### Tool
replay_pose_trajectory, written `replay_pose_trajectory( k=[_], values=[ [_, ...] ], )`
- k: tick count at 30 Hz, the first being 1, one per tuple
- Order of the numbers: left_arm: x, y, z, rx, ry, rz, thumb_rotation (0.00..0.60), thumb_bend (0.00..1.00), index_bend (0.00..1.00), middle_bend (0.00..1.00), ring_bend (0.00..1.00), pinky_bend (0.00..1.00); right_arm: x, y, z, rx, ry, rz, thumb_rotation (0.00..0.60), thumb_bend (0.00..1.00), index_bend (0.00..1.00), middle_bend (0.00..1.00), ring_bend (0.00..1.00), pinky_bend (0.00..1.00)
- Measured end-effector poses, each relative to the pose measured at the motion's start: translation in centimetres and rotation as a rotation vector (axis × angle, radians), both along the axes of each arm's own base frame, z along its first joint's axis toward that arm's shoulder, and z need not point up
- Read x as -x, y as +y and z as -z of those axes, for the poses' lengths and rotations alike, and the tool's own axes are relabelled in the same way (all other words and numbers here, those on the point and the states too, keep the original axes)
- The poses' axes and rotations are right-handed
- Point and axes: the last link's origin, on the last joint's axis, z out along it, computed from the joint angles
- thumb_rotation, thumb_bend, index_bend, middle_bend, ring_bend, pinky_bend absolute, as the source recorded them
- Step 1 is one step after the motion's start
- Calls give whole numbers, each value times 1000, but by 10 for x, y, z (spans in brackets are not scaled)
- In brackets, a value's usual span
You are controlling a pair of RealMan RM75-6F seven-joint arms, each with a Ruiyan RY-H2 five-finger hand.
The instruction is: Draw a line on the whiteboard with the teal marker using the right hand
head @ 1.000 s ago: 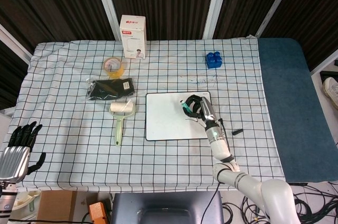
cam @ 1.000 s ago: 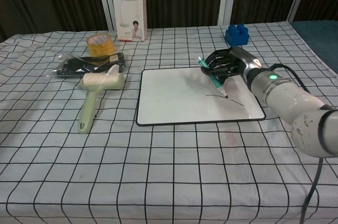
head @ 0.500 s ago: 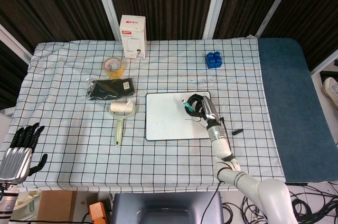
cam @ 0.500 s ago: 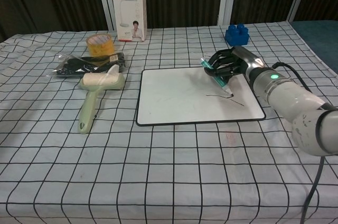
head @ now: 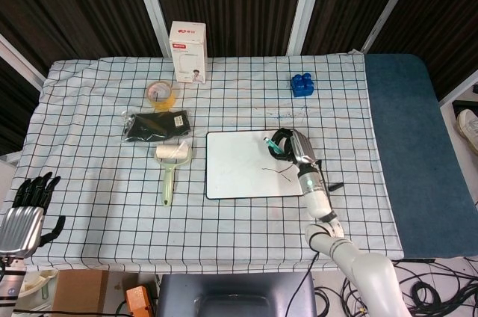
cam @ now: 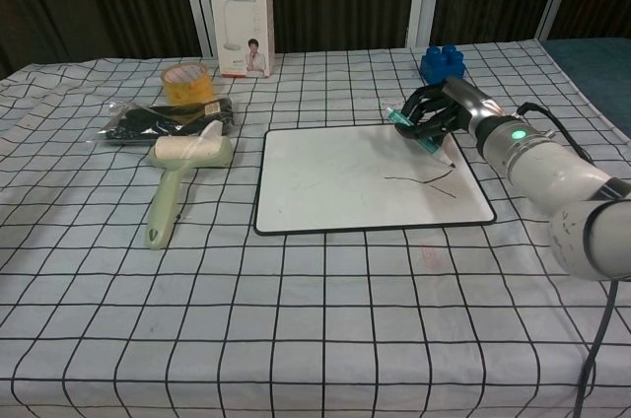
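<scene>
teal marker (cam: 422,137) in right hand (cam: 439,114), tip on whiteboard (cam: 335,181)

A white tablecloth (cam: 296,339) with a black grid covers the table. The whiteboard (cam: 335,181) is white with a black rim and a thin dark line. The marker (cam: 422,136) is teal, held in the black-fingered right hand (cam: 439,114). Blue toy brick (cam: 441,65), yellow tape roll (cam: 185,81), pale green lint roller (cam: 177,179), white-and-red box (cam: 240,17).

Checked tablecloth (cam: 296,339) carries whiteboard (cam: 345,186), lint roller (cam: 177,176), tape (cam: 187,81).
</scene>
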Motion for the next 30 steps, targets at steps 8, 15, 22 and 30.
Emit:
replay_pose_trajectory(
  k=[8,15,22,30],
  values=[
    [-1,0,-1,-9,-1,2,600,402,0,5,0,19,-5,-5,-12,45,3,-54,600,437,1000,795,692,643],
    [-3,-3,0,-8,-2,17,600,402,0,5,0,19,3,-6,-51,140,56,-167,600,437,1000,796,694,650],
    [-8,-9,4,8,4,48,600,403,0,5,0,20,48,11,-89,140,353,-213,600,437,1000,795,698,673],
    [-13,-16,8,21,8,84,600,404,0,0,0,20,99,47,-98,17,636,-160,600,437,957,790,677,673]
  ],
)
